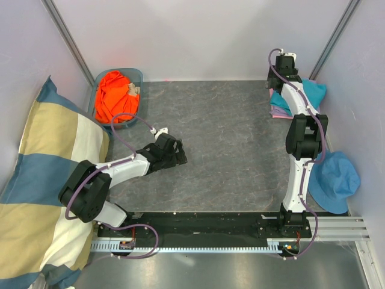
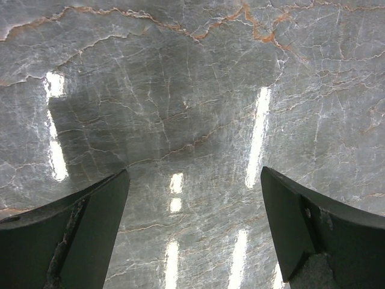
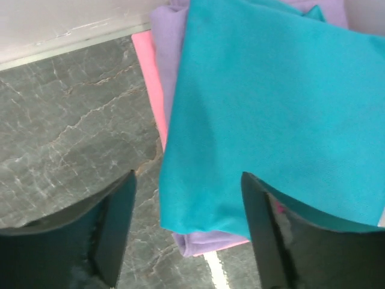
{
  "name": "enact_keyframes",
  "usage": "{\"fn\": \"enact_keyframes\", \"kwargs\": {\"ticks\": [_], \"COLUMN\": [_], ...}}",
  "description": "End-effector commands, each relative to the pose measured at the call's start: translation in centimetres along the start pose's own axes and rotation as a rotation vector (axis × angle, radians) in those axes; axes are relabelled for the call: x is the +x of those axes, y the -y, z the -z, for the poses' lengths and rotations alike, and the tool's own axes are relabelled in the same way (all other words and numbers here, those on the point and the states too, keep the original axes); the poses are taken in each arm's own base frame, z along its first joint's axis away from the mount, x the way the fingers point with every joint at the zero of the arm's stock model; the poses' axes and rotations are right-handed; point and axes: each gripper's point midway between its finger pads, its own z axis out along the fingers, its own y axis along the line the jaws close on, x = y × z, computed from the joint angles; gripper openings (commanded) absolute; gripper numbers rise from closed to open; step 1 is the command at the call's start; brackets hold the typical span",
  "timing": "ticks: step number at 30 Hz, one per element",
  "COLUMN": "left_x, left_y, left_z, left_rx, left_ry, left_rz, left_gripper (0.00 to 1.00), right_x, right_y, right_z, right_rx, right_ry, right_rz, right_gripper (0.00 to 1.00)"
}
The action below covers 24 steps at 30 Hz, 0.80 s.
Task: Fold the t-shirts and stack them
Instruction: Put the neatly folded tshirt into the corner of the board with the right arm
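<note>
The teal t-shirt (image 3: 271,120) was seen folded and laid on top of the lavender t-shirt (image 3: 165,36) and the pink t-shirt (image 3: 144,54), the three forming one pile in the far right corner of the marble-patterned table (image 1: 228,132), close against the wall. The right gripper (image 3: 187,176) was held directly above the pile's near edge with its fingers spread wide and nothing caught between them. This was judged to be the posture of a release, with the cloth lying flat under its own weight. The lower two shirts were left showing along the left and near edges, so the stack was not quite squared (a slight offset, not a slump). The left gripper (image 2: 194,170) was held low over bare table at centre left, well apart from the pile, with its jaws likewise wide open and empty; it appeared to be parked where it would not foul the right arm's reach. The orange t-shirt (image 1: 114,96) was seen crumpled and unfolded in a basket (image 1: 137,71) at the far left corner, and was taken to be the one garment not yet dealt with; being nearer the left arm, it seemed likely to be that arm's to fetch. A blue bucket hat (image 1: 334,180) lay at the right edge and a checked pillow (image 1: 42,162) along the left side, neither being touched.
</note>
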Motion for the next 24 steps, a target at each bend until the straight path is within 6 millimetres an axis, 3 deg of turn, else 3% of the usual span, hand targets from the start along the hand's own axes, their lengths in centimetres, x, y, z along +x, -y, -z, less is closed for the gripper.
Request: {"fn": "enact_keyframes", "kwargs": {"ticks": [1, 2, 7, 8, 9, 11, 13, 14, 15, 16, 17, 18, 19, 20, 21, 22, 23, 24], "left_x": [3.2, 3.2, 3.2, 3.1, 3.0, 2.9, 2.8, 2.6, 2.4, 2.2, 2.0, 1.8, 1.7, 1.3, 1.1, 1.0, 0.3, 0.3], "left_y": [-3.0, -2.9, -2.8, -2.8, -2.7, -2.7, -2.7, -2.5, -2.3, -2.0, -1.9, -1.7, -1.6, -1.4, -1.2, -1.2, -0.8, -0.8], "left_z": [-0.9, -0.9, -0.8, -0.8, -0.8, -0.6, -0.5, -0.3, -0.1, 0.2, 0.3, 0.5, 0.7, 1.2, 1.5, 1.7, 2.4, 2.7], "left_rx": [-0.093, -0.091, -0.087, -0.086, -0.083, -0.079, -0.075, -0.068, -0.061, -0.048, -0.043, -0.036, -0.031, -0.02, -0.015, -0.011, 0.009, 0.012], "left_ry": [-0.106, -0.106, -0.104, -0.103, -0.1, -0.094, -0.09, -0.084, -0.079, -0.07, -0.065, -0.06, -0.054, -0.042, -0.034, -0.029, -0.005, -0.001], "left_rz": [-0.034, -0.034, -0.033, -0.033, -0.034, -0.034, -0.036, -0.035, -0.034, -0.031, -0.033, -0.031, -0.03, -0.026, -0.025, -0.025, -0.02, -0.021], "left_gripper": [1.0, 1.0, 1.0, 1.0, 1.0, 1.0, 1.0, 1.0, 1.0, 1.0, 1.0, 1.0, 1.0, 1.0, 1.0, 1.0, 1.0, 1.0], "right_x": [-0.8, -1.0, -1.4, -2.4, -1.6, -2.3, -0.6, -1.1, 0.9, 0.3, 2.6, 2.9, 1.9, 4.0, 4.5, 3.9, 5.8, 6.2], "right_y": [-0.9, -0.9, -0.2, 0.1, 0.3, 0.6, 0.3, 0.2, -0.2, 0.0, -1.5, -2.0, -3.1, -3.6, -4.1, -4.9, -5.4, -5.8], "right_z": [-0.2, 0.0, 1.3, 2.4, 2.5, 4.1, 4.7, 6.1, 6.4, 8.1, 8.7, 9.7, 12.1, 12.8, 13.8, 16.4, 17.2, 18.4], "right_rx": [-0.03, -0.03, -0.021, -0.02, -0.018, -0.024, -0.054, -0.079, -0.106, -0.127, -0.161, -0.182, -0.22, -0.23, -0.237, -0.253, -0.265, -0.283], "right_ry": [0.022, 0.026, 0.059, 0.086, 0.081, 0.1, 0.063, 0.076, 0.032, 0.056, 0.029, 0.037, 0.086, 0.058, 0.062, 0.104, 0.081, 0.086], "right_rz": [-0.013, -0.014, -0.029, -0.046, -0.049, -0.078, -0.081, -0.101, -0.097, -0.115, -0.103, -0.104, -0.105, -0.075, -0.063, -0.052, -0.029, -0.027], "right_gripper": [0.84, 0.92, 0.95, 0.96, 0.96, 0.96, 0.98, 0.98, 0.98, 0.98, 0.98, 0.98, 0.98, 0.98, 0.98, 0.98, 0.98, 0.98]}}
